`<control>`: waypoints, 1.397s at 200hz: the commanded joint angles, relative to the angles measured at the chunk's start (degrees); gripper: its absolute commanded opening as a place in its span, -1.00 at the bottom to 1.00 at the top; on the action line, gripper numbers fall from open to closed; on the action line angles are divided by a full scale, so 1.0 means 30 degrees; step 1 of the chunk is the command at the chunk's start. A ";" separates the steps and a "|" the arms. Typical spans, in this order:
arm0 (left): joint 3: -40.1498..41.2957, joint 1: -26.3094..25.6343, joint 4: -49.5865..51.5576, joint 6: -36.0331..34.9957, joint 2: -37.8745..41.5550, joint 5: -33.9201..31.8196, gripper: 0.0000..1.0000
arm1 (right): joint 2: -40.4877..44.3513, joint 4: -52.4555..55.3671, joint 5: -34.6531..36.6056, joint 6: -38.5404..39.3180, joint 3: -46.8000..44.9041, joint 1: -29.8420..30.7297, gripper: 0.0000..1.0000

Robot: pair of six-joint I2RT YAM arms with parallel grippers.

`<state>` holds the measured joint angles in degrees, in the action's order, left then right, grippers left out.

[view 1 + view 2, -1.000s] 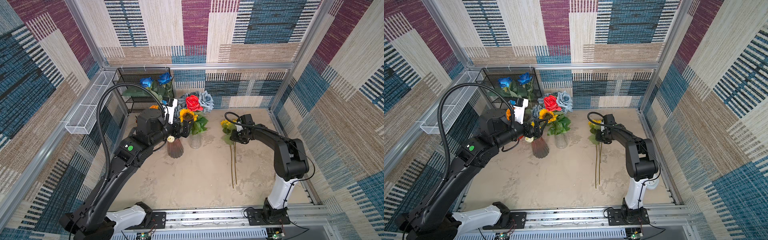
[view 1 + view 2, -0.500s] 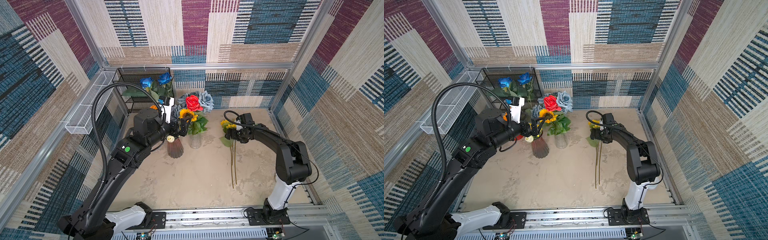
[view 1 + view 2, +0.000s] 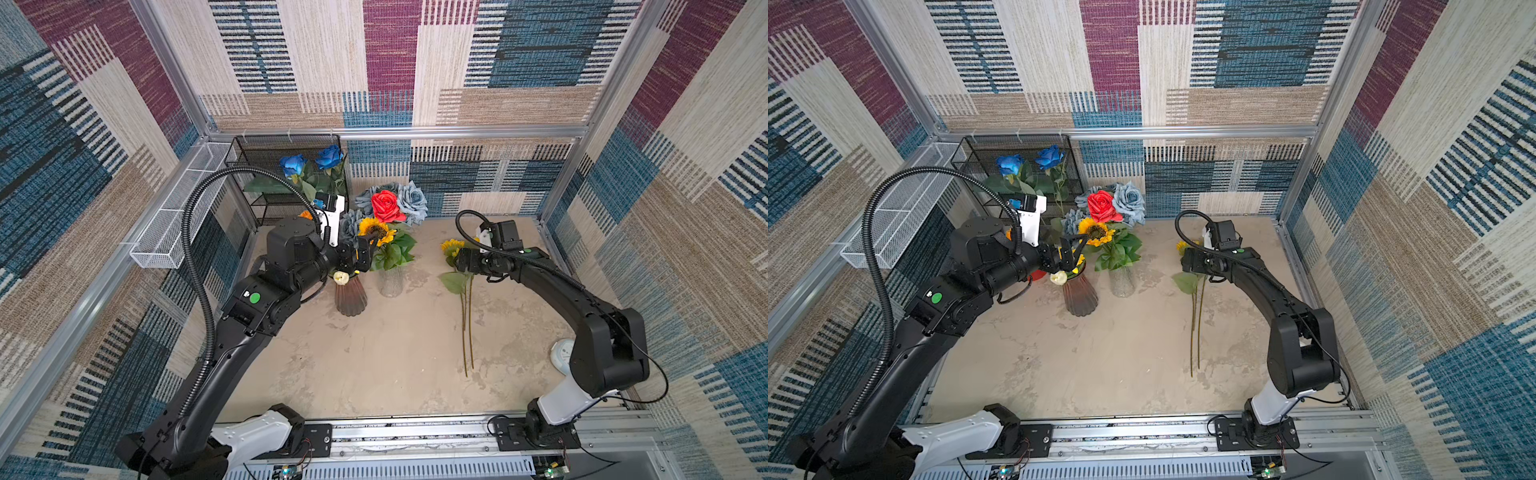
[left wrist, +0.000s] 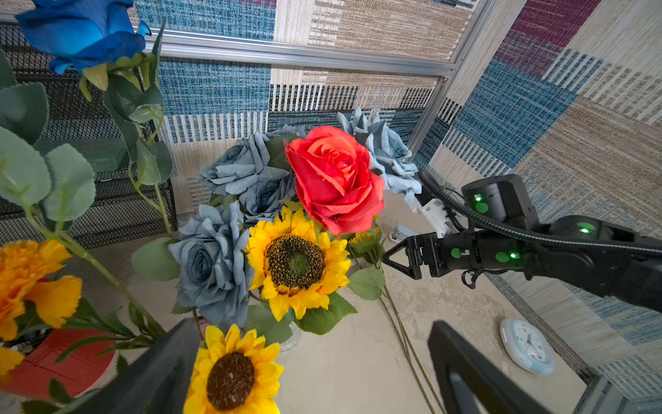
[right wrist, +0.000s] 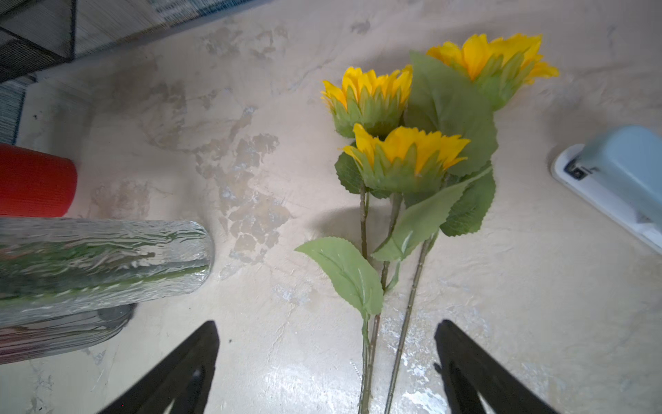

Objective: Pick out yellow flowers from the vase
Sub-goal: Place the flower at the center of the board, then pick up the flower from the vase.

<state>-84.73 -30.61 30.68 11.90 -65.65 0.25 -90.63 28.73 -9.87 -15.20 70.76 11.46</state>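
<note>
A yellow sunflower (image 3: 376,231) (image 3: 1096,231) (image 4: 295,265) stands with a red rose (image 4: 335,179) and grey-blue roses in the clear glass vase (image 3: 391,283) (image 3: 1122,283). My left gripper (image 3: 365,249) (image 3: 1073,249) (image 4: 311,324) is open just left of that bloom. A second sunflower head (image 4: 233,376) sits close beside one of its fingers (image 4: 161,369). Three sunflowers (image 5: 404,154) (image 3: 453,247) lie on the table at the right, stems (image 5: 372,340) toward the front. My right gripper (image 5: 327,324) (image 3: 456,262) hangs open over those stems, holding nothing.
A brown ribbed vase (image 3: 351,297) with a white bud stands left of the glass vase. A black mesh rack (image 3: 266,158) with blue roses is at the back left. A round clock (image 4: 526,346) lies by the right arm's base, and a pale blue stapler (image 5: 616,168) beside the laid flowers.
My right gripper has opened wide over the sunflower stems on the table. My left gripper has shifted slightly left beside the bouquet and stays open.
</note>
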 commanded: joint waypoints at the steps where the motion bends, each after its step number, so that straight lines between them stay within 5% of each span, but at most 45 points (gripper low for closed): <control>1: 0.0374 0.0009 -0.0535 -0.0481 0.0145 -0.0118 0.99 | 0.1409 -0.2053 0.0424 -0.0344 -0.0902 0.0010 0.92; 49: 0.1245 -0.0006 -0.0702 -0.0729 0.0114 -0.0889 0.99 | 0.4460 -0.4058 0.1020 -0.0788 -0.2722 -0.0004 0.92; 157: 0.3489 -0.0509 -0.2312 0.1828 0.0555 -0.2055 0.84 | 0.4077 -0.4304 -0.0354 -0.1226 -0.2982 -0.0148 0.92; 200: 0.6127 -0.3049 -0.5501 0.4335 0.0548 -0.5936 0.55 | 0.4081 -0.4201 -0.0484 -0.1134 -0.2920 -0.0161 0.92; 279: 0.6805 -0.6648 -0.7677 0.6200 -0.1861 -1.4280 0.44 | 0.4077 -0.4069 -0.0982 -0.0859 -0.2933 -0.0262 0.92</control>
<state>-63.35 -48.84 10.72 27.77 -70.37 -30.63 -78.54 17.80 -12.01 -18.17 61.84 10.79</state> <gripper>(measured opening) 0.726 0.961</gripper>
